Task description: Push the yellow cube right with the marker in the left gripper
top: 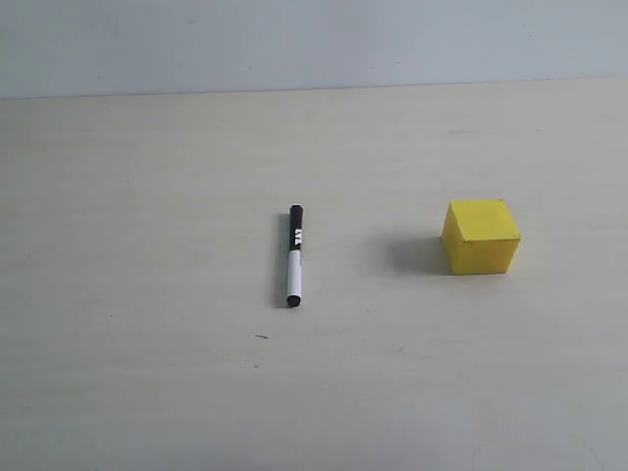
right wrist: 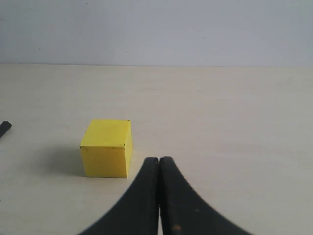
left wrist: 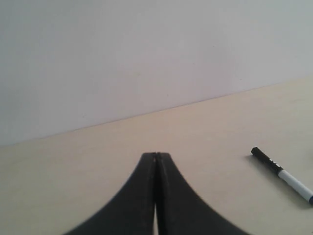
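Yellow cube [top: 480, 236] and marker [top: 294, 256] lie well apart on the pale surface [top: 147, 294], neither one held.
Both arms show only in their own wrist views, as pairs of dark fingers whose bases run out of frame. In the left wrist view the marker's white end is cut off at the frame edge. In the right wrist view only its black tip shows at the edge. The left pincer [left wrist: 156, 155] has its tips pressed together with nothing between them, over bare surface and clear of the marker, which lies flat to the left of the cube. The right pincer [right wrist: 159, 159] is likewise closed up and empty, its tips near the cube and seemingly not touching it.
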`<state>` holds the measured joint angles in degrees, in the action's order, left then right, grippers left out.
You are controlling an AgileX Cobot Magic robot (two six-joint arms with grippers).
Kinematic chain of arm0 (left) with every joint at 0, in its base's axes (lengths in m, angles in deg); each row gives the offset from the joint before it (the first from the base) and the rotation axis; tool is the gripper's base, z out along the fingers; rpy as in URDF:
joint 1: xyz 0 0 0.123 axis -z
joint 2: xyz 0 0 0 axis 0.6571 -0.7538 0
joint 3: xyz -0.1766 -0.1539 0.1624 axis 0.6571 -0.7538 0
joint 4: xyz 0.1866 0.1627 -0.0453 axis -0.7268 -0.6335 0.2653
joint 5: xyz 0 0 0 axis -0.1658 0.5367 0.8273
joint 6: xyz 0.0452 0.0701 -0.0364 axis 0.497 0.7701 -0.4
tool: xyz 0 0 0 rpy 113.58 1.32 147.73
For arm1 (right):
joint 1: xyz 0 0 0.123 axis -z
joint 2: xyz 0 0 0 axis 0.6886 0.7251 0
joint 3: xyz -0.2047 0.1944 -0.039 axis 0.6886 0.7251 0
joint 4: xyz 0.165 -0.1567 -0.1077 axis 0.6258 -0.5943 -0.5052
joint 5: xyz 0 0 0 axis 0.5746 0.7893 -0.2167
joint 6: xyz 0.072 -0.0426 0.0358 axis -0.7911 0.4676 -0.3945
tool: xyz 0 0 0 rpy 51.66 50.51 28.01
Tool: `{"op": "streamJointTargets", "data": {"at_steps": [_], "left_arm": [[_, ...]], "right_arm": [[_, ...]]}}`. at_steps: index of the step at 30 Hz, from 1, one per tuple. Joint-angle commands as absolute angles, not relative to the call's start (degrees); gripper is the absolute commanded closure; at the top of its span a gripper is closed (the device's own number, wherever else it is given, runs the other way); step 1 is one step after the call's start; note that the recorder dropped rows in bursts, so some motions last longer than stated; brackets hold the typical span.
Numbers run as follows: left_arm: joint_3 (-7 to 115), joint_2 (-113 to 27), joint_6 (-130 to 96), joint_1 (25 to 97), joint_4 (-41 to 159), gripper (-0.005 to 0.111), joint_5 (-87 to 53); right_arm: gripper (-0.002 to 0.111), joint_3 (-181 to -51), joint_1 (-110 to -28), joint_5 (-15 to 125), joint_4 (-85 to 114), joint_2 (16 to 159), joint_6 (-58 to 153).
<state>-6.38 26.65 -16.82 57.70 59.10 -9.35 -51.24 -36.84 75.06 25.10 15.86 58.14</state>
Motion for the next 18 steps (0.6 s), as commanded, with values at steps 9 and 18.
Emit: {"op": "streamJointTargets", "data": {"at_steps": [9,18], "left_arm": [[-6.6,26.9,-17.2,53.5,59.4,0.107,4.1],[-6.6,26.9,-17.2,53.5,59.4,0.107,4.1]], "right_arm": [[0.108,-51.0,-36.5,74.6,25.1,15.6,58.2],[0.108,-51.0,-36.5,74.6,25.1,15.6,58.2]]}}
